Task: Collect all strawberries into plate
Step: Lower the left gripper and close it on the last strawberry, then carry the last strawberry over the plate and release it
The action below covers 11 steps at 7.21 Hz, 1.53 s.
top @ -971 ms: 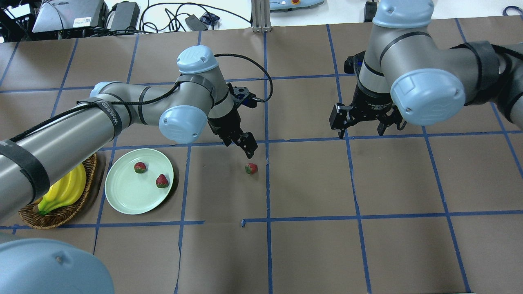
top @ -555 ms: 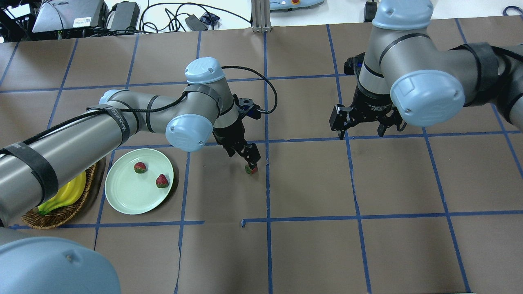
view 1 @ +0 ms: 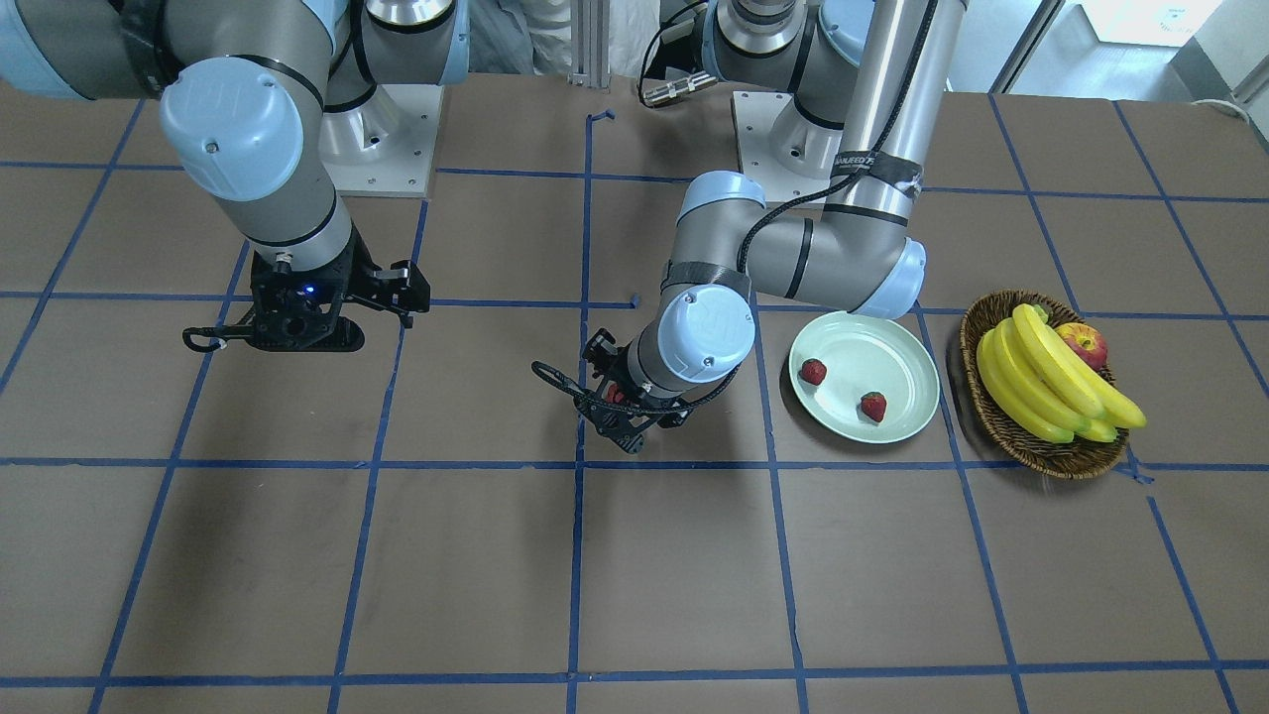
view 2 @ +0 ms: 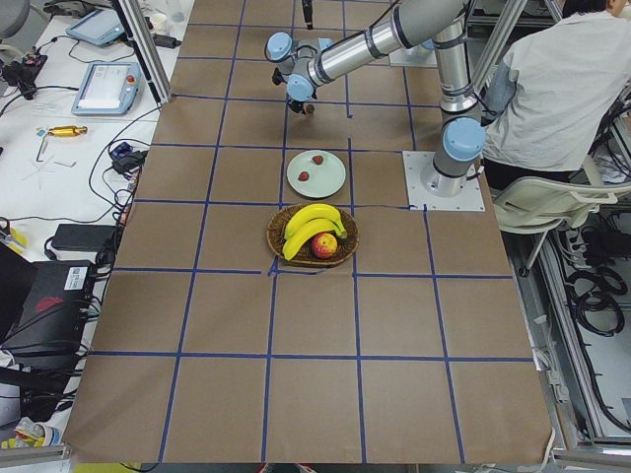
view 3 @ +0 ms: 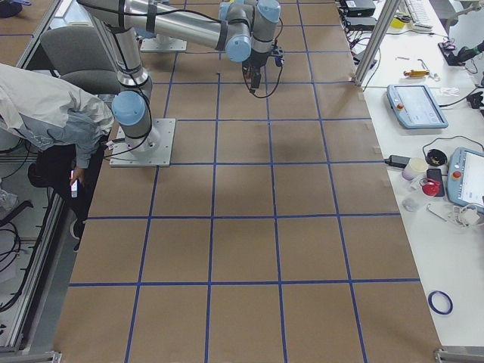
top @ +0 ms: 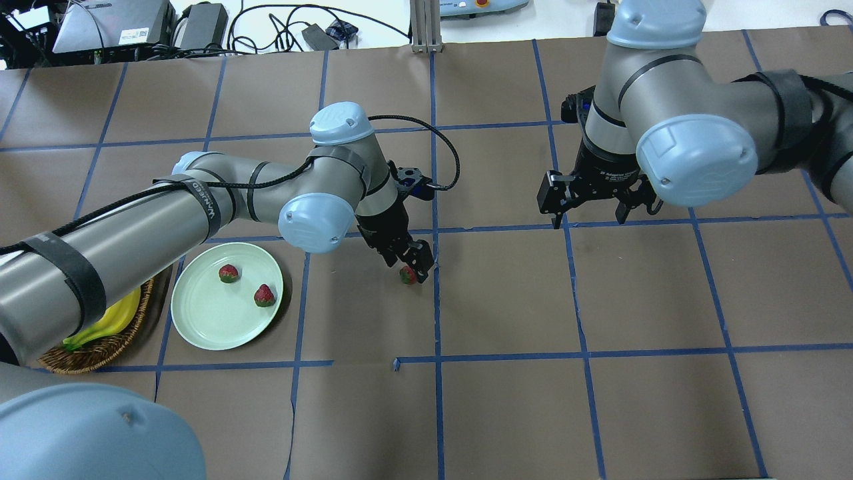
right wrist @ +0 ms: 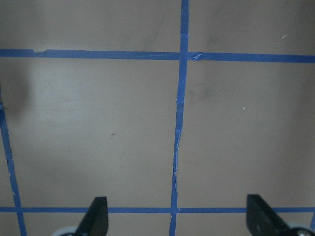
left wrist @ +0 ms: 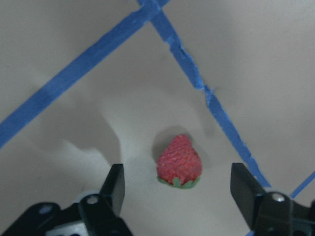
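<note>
Jaws on the left gripper [left wrist: 179, 184] are spread wide and set down low around the loose strawberry [left wrist: 179, 160], with a gap either side so nothing's pinched. The berry sits on the brown paper [left wrist: 246, 59] right by a blue tape line [left wrist: 226, 128]. Over from there the plate [top: 206, 327] has a second strawberry [top: 228, 273] and a third strawberry [top: 264, 295] lying on it, the wicker basket [view 1: 1051, 461] of bananas [view 1: 1031, 377] is just past that, and the right gripper [top: 590, 215] hangs well away, jaws wide apart too, holding nothing.

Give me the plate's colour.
Pale mint green, plain and glossy, no pattern. The plate shows best in the exterior front-facing view.
</note>
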Tool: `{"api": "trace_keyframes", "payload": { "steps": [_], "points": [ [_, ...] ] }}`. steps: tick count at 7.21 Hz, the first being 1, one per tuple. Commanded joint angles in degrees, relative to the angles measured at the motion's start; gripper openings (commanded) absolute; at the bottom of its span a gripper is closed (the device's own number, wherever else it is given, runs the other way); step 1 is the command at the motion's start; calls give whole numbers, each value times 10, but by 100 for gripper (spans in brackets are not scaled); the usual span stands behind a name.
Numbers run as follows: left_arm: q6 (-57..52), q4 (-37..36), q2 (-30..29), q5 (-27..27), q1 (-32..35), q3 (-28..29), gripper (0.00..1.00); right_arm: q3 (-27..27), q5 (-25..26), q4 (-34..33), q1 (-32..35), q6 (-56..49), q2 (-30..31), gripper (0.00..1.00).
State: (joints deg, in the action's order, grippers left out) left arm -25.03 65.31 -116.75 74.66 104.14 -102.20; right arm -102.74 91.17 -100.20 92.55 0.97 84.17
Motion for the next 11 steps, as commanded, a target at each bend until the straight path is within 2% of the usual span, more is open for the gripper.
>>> {"api": "trace_keyframes", "payload": {
  "steps": [1,2,3,4,6,8,10,11],
  "points": [
    [-2,1,-1,0,1,0,44,0,0,0,0,0,-3,100],
    [-2,1,-1,3,1,0,22,0,0,0,0,0,-4,100],
    [-2,1,-1,5,1,0,16,0,0,0,0,0,-4,100],
    [-2,1,-2,8,1,1,0,0,0,-1,0,0,-4,100],
    [-3,3,13,30,1,4,0,0,0,-1,0,0,-4,100],
    [-4,26,42,75,-5,16,0,1,1,-1,0,1,-4,100],
    [-9,108,69,80,-36,56,0,1,1,-1,0,0,-4,100],
    [-25,156,84,110,-67,66,0,1,1,-2,0,0,-4,100]
  ]
}}
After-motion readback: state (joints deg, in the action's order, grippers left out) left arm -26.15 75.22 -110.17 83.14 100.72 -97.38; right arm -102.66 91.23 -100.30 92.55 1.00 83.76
